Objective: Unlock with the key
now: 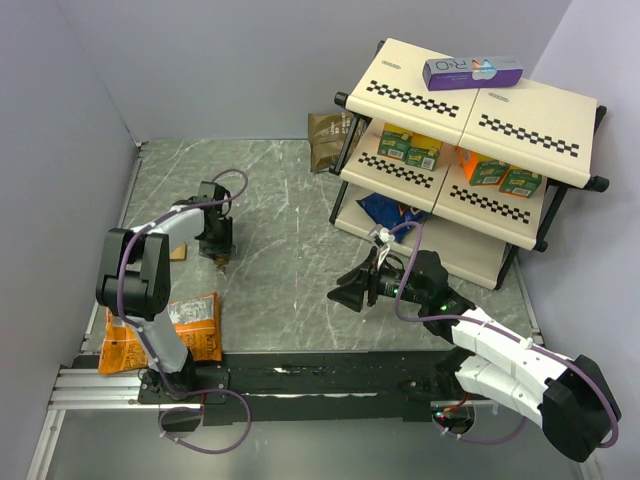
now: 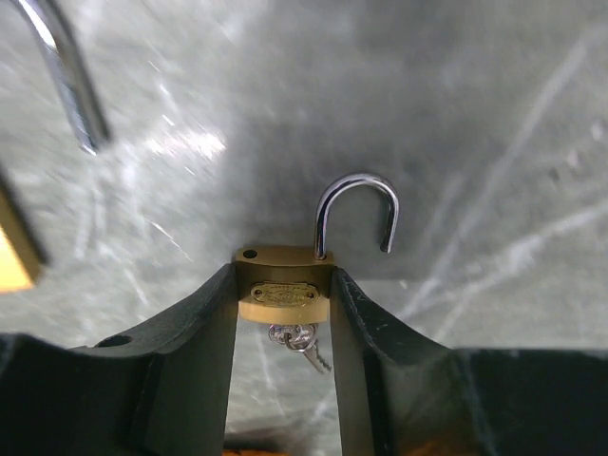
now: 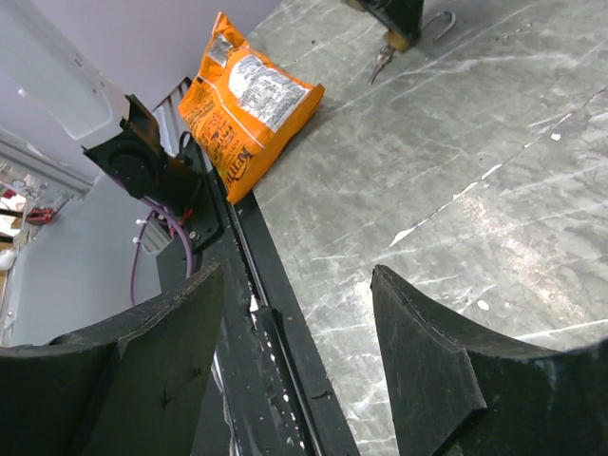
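**Q:** Left side, quick?
**A:** My left gripper (image 2: 283, 277) is partly closed and clamped on the brass padlock (image 2: 282, 293), one finger on each side of its body. The shackle (image 2: 356, 204) stands open, one end free.

**Q:** Key?
**A:** The key (image 2: 302, 344) hangs at the padlock's underside, between my left fingers, above the table (image 2: 456, 142).

**Q:** Right side?
**A:** My right gripper (image 3: 296, 285) is spread wide and holds nothing. It's over the table, well apart from the padlock. An orange snack bag (image 3: 242, 95) lies beyond it.
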`<state>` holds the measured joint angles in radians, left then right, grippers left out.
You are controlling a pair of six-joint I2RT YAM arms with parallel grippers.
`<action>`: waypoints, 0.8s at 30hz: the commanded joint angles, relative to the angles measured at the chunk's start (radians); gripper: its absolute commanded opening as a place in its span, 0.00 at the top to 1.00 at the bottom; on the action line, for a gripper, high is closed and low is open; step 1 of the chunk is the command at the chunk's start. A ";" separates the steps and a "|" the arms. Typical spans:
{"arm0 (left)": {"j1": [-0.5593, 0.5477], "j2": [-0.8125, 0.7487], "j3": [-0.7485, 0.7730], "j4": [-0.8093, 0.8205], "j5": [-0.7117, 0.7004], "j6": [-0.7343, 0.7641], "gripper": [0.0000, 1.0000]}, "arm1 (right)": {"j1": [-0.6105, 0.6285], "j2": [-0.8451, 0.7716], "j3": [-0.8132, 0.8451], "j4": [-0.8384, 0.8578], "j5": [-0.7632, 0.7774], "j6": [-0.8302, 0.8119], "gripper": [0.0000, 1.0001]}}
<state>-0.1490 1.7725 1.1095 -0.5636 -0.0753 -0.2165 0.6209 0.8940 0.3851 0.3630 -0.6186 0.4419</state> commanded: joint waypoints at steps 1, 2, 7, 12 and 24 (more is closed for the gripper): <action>0.037 0.051 0.058 -0.010 -0.078 0.049 0.99 | -0.006 -0.023 -0.002 0.050 -0.015 0.008 0.30; 0.040 0.056 0.062 -0.012 -0.096 0.051 0.99 | -0.006 -0.023 -0.002 0.047 -0.016 0.006 0.30; 0.039 0.073 0.059 -0.013 -0.107 0.054 0.99 | -0.007 -0.020 -0.002 0.044 -0.012 0.004 0.29; 0.039 0.071 0.055 -0.018 -0.113 0.045 0.99 | -0.007 -0.015 0.000 0.040 -0.009 0.003 0.29; 0.039 -0.040 0.035 0.027 -0.040 0.049 0.14 | -0.009 -0.043 0.028 -0.071 0.065 -0.054 0.28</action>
<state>-0.1104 1.8061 1.1538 -0.5541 -0.1448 -0.1719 0.6186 0.8890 0.3855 0.3202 -0.5934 0.4248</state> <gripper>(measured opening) 0.814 0.720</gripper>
